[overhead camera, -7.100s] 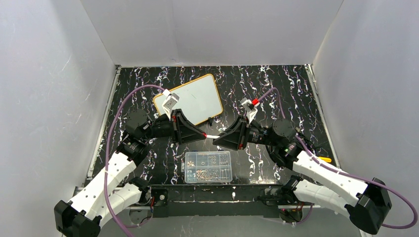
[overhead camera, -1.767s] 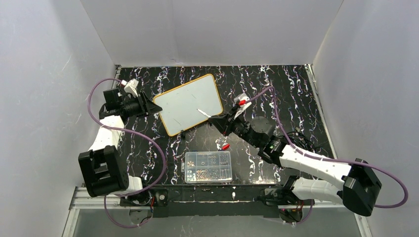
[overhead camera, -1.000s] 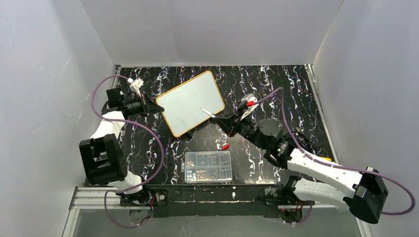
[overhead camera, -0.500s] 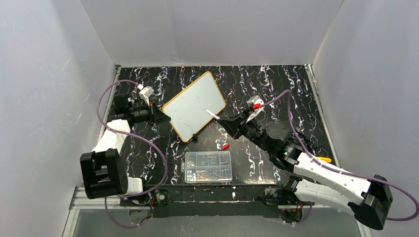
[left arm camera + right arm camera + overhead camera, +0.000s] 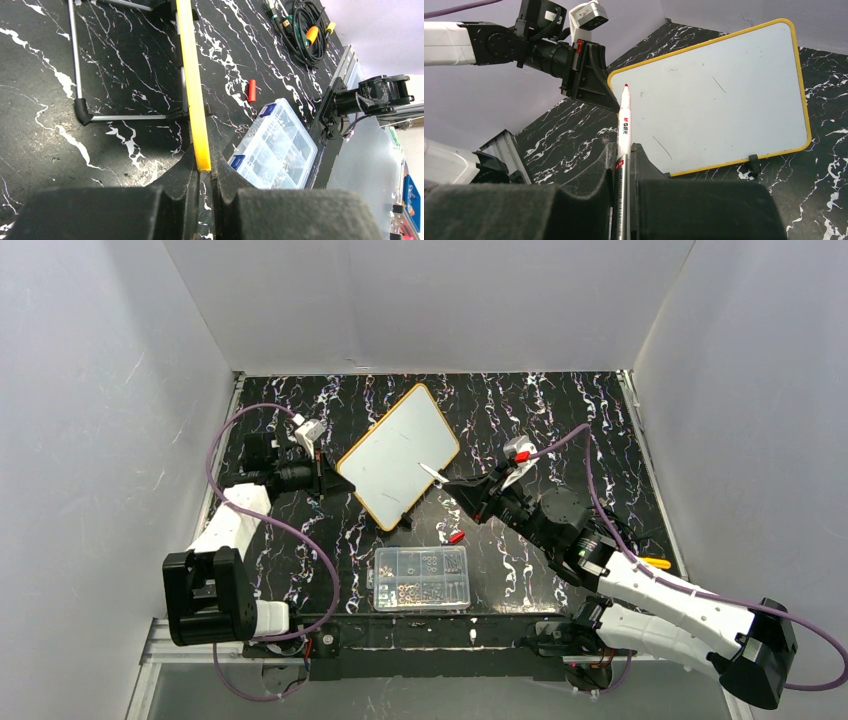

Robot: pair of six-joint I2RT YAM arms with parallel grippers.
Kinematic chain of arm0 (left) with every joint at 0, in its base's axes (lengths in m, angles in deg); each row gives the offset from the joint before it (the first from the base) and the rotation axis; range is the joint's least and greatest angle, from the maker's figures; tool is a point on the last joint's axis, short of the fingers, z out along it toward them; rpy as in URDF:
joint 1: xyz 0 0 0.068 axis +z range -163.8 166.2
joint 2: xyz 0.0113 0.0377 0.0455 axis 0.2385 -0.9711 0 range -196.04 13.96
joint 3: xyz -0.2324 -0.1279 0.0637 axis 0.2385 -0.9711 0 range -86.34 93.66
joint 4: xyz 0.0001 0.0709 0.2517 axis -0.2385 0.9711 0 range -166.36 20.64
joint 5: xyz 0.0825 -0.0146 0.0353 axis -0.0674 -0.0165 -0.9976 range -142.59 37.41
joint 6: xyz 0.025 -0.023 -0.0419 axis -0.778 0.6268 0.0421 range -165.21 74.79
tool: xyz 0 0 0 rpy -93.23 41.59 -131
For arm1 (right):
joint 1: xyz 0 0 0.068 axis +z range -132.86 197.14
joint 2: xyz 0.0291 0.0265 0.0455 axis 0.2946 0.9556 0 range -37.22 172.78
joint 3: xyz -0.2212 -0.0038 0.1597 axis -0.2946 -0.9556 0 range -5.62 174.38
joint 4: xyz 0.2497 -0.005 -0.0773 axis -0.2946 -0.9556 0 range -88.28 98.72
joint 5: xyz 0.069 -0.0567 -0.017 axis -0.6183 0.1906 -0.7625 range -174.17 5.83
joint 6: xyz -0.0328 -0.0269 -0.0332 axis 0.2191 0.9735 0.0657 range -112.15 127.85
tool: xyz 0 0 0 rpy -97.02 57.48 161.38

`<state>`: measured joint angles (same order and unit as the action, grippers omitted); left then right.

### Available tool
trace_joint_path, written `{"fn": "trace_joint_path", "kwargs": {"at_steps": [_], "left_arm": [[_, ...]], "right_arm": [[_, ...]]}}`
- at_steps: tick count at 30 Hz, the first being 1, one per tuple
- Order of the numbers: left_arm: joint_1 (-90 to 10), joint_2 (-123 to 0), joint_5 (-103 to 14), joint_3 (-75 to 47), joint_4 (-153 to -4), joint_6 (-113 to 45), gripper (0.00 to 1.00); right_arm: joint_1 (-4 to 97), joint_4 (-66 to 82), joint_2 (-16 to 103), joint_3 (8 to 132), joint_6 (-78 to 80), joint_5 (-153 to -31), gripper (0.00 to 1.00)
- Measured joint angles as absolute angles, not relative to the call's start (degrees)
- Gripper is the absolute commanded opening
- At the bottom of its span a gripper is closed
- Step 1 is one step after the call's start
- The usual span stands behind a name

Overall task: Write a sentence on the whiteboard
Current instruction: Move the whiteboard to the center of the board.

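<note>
The whiteboard point(image 5: 400, 452) with its orange-yellow rim stands tilted on the black marbled table, its face bare except for faint marks; no red sentence shows on it. My left gripper point(image 5: 340, 480) is shut on the board's left rim, seen edge-on in the left wrist view point(image 5: 196, 120) between the fingers point(image 5: 175, 180). My right gripper point(image 5: 472, 496) is shut on a white marker point(image 5: 624, 131) with a red tip, uncapped. The tip points at the board point(image 5: 719, 95) and hovers just off its lower right part point(image 5: 428, 472).
A red marker cap point(image 5: 455, 537) lies on the table near a clear plastic compartment box point(image 5: 421, 578) at the front, also in the left wrist view point(image 5: 272, 150). Coiled cables point(image 5: 305, 30) lie at the right. White walls enclose the table.
My left gripper has pulled the board's left edge rightward and turned the board clockwise. My right gripper with the marker has shifted slightly right, staying by the board.
</note>
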<state>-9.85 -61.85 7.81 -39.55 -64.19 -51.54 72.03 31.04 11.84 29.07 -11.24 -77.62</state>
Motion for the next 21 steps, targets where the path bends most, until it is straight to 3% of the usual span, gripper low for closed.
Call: {"fn": "trace_joint_path", "kwargs": {"at_steps": [7, 11, 16, 21], "left_arm": [[-10.3, -61.5, 4.7, -38.8, -60.6, -50.0, 0.53], [-10.1, -59.5, 3.9, -39.2, -60.8, -47.8, 0.68], [-9.0, -57.2, 4.1, -38.9, -63.9, -45.0, 0.71], [-8.7, -60.5, 4.5, -35.7, -64.7, -44.0, 0.67]], "right_arm": [[72.0, 31.0, 12.2, 29.1, -11.2, -77.5, 0.01], [72.0, 30.9, 12.5, 29.1, -11.2, -77.5, 0.01], [72.0, 30.0, 12.6, 29.1, -11.2, -77.5, 0.01], [72.0, 29.4, 13.7, 29.1, -11.2, -77.5, 0.01]]}}
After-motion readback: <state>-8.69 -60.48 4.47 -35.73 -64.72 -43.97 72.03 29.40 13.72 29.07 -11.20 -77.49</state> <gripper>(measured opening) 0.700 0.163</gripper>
